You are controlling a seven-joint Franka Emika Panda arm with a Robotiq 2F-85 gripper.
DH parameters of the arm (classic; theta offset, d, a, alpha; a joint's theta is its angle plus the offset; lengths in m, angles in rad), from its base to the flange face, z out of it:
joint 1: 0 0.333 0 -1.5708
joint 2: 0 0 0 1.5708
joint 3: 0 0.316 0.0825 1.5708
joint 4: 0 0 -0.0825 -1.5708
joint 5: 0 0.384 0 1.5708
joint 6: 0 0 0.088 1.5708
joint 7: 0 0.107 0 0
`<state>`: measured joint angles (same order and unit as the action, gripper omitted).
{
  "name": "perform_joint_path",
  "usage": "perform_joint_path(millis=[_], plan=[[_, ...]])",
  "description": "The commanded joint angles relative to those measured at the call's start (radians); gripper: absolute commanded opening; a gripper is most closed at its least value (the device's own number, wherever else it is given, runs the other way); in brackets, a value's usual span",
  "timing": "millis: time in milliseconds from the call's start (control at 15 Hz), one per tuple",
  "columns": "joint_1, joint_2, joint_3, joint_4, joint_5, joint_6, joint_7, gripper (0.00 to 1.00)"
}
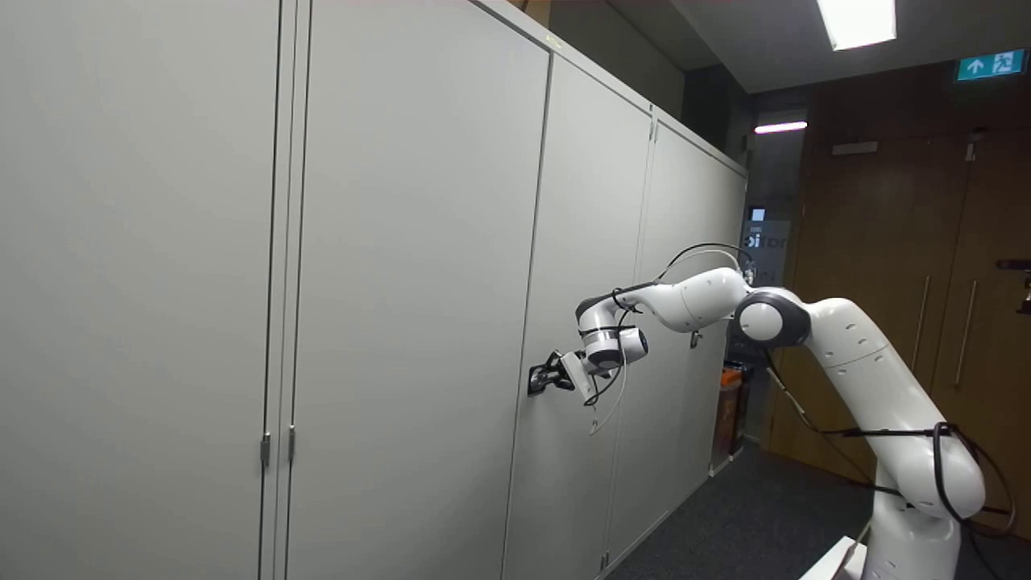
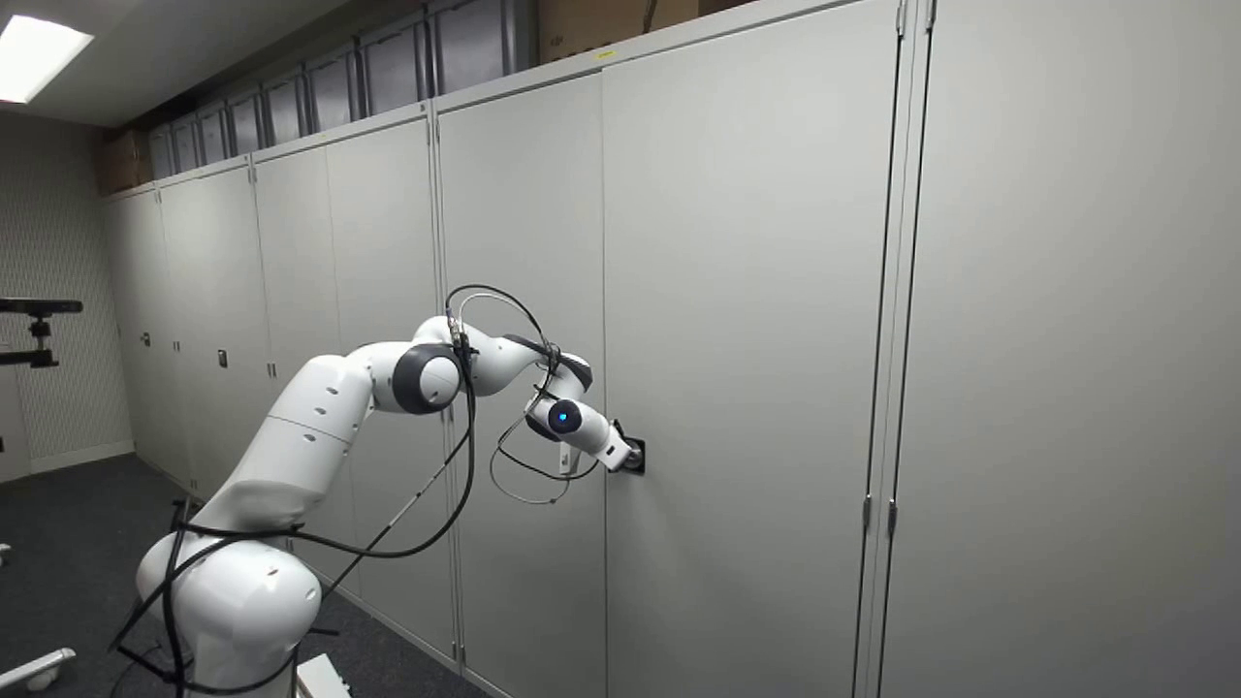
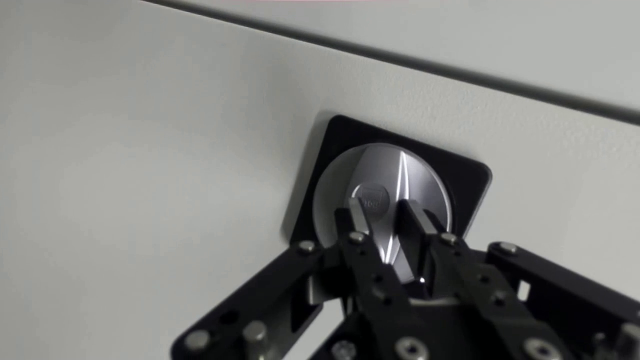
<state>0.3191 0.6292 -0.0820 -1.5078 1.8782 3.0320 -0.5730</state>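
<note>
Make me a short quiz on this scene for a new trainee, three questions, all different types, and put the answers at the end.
1. Multiple choice. What backs the silver knob on the gray cabinet door?
A) a white round disc
B) a black square plate
C) a red strip

2. True or false: in the wrist view, the hand straddles the raised ridge of the silver knob.

3. Fill in the blank: in an exterior view, the arrow on the green exit sign points ____.

Key: 1. B; 2. true; 3. up.
</note>
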Motion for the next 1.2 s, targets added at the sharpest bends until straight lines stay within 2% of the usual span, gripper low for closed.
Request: perform_joint_path(millis=[0, 600, 667, 733, 800, 933, 1133], plan=[[-0.004, 0.020, 0.000, 0.028, -0.008, 0.002, 0.025, 0.02], [-0.003, -0.004, 0.002, -0.008, -0.008, 0.005, 0.038, 0.02], [-0.003, -0.009, 0.002, -0.016, -0.008, 0.003, 0.038, 0.09], [-0.004, -0.012, 0.003, -0.021, -0.008, 0.002, 0.039, 0.09], [-0.003, -0.016, 0.003, -0.029, -0.008, 0.005, 0.040, 0.33], [-0.003, -0.022, 0.004, -0.040, -0.011, 0.006, 0.044, 0.37], [-0.004, -0.022, 0.004, -0.048, -0.007, 0.002, 0.040, 0.62]])
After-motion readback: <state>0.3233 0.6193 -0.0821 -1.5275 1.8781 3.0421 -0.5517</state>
